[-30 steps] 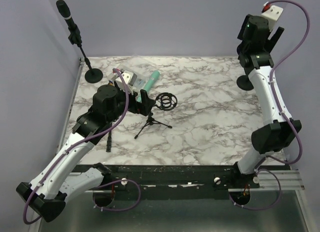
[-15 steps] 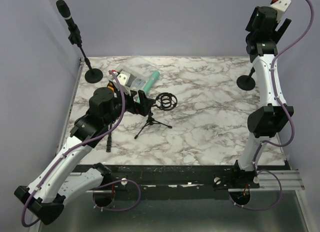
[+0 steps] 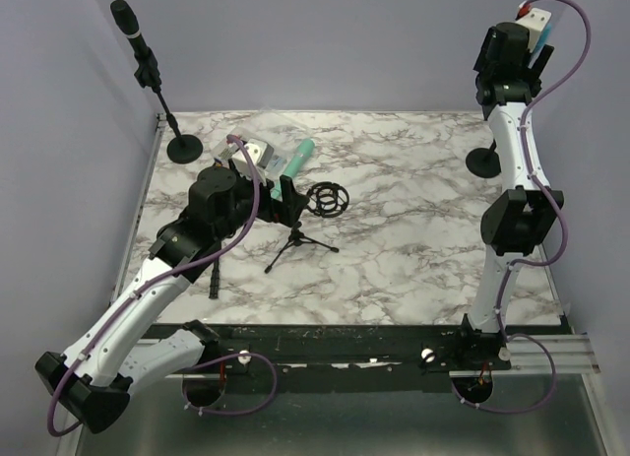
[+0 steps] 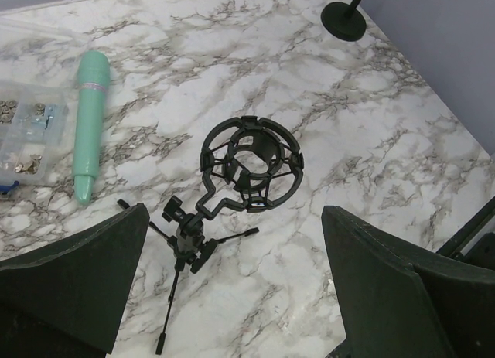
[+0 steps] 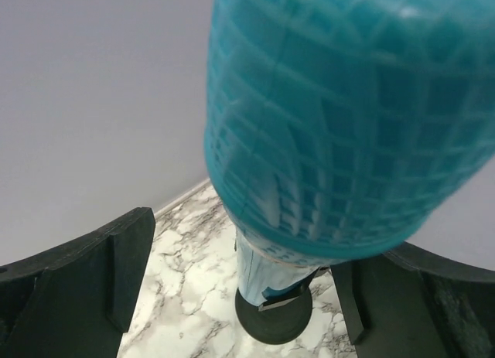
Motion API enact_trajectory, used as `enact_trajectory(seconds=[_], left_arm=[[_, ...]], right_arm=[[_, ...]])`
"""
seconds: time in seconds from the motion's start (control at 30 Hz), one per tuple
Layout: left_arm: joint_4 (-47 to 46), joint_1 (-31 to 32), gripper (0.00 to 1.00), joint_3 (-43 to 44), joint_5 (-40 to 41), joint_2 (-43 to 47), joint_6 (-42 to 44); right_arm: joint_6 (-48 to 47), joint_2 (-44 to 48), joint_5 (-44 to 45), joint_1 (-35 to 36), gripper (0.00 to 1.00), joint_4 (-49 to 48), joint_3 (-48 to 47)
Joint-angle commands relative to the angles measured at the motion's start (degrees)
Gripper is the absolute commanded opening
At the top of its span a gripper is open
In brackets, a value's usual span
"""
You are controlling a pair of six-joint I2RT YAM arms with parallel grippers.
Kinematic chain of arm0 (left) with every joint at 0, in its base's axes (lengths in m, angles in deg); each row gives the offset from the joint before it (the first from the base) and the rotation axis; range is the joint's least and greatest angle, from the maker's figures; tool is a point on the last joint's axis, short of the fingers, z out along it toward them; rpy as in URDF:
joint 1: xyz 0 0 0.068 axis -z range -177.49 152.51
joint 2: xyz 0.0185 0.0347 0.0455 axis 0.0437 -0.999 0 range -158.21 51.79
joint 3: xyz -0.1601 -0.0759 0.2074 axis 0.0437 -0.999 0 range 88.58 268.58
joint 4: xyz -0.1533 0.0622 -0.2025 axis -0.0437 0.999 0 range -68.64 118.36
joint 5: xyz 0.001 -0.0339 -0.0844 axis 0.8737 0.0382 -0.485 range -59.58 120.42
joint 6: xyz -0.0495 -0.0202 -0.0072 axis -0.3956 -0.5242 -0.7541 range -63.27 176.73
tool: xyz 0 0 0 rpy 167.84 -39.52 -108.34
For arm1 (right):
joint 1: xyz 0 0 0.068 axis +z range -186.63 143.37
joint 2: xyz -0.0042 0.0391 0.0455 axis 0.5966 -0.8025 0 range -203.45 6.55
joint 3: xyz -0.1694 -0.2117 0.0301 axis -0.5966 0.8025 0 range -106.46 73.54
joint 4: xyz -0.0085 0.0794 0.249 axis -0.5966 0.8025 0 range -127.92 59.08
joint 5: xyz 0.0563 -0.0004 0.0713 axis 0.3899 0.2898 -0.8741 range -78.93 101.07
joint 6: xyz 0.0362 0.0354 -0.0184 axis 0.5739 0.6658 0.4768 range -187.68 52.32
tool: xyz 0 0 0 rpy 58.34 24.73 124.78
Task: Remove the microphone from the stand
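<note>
Right wrist view is filled by the blue microphone [image 5: 340,118], whose meshed head sits close to the lens and right between the fingers of my right gripper [image 5: 241,281]. Those jaws are spread wide on either side of it: marble shows between the microphone's narrower body and the finger at the view's left edge, so that side is not touching, and on the other side I cannot tell whether there is contact. Below my jaws the microphone's body runs down to the round black stand base [image 5: 271,321] on the marble table [image 5: 186,296], so it sits in its stand. My left gripper [image 4: 234,242] is also wide apart and holds nothing. Beneath and between its fingers stands a small black tripod [image 4: 186,250] carrying an empty ring-shaped shock mount [image 4: 251,163]. Beyond those jaws, off to one side, a mint-green microphone [image 4: 89,122] lies flat, just beside a clear box of small parts [image 4: 23,134].
</note>
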Motion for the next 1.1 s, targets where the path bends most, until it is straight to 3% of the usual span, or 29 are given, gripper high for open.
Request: enact_trajectory(seconds=[0.0,0.1,0.57,0.73,0.83,1.07], left_arm=[[-1.31,0.37,0.97,-0.76,0.67,-0.36,0.16],[-1.17,0.46,0.97,-0.73,0.89,-1.0,0.16],[0.13,0.72,0.96,0.18,3.03,0.12,1.22],[-0.3,0.8,0.96,-0.07,2.38,1.13,1.04],[-0.28,0.89,0.96,0.01,2.04,1.35,0.9],[-0.37,0.9,0.96,0.02,1.0,1.35,0.43]], right_arm=[[-1.75,-2.04,0.37,-1.0,0.95,-2.7,-2.06],[-3.48,-2.36,0.52,-0.95,0.89,-3.99,-1.27],[-1.25,3.93,-5.38,-0.92,0.21,-3.9,6.25],[2.56,12.59,-13.27,-0.88,0.12,-3.31,16.64],[5.46,17.73,-19.65,-0.68,0.01,-0.77,21.85],[5.0,30.67,-28.75,5.51,0.01,-2.13,37.74]])
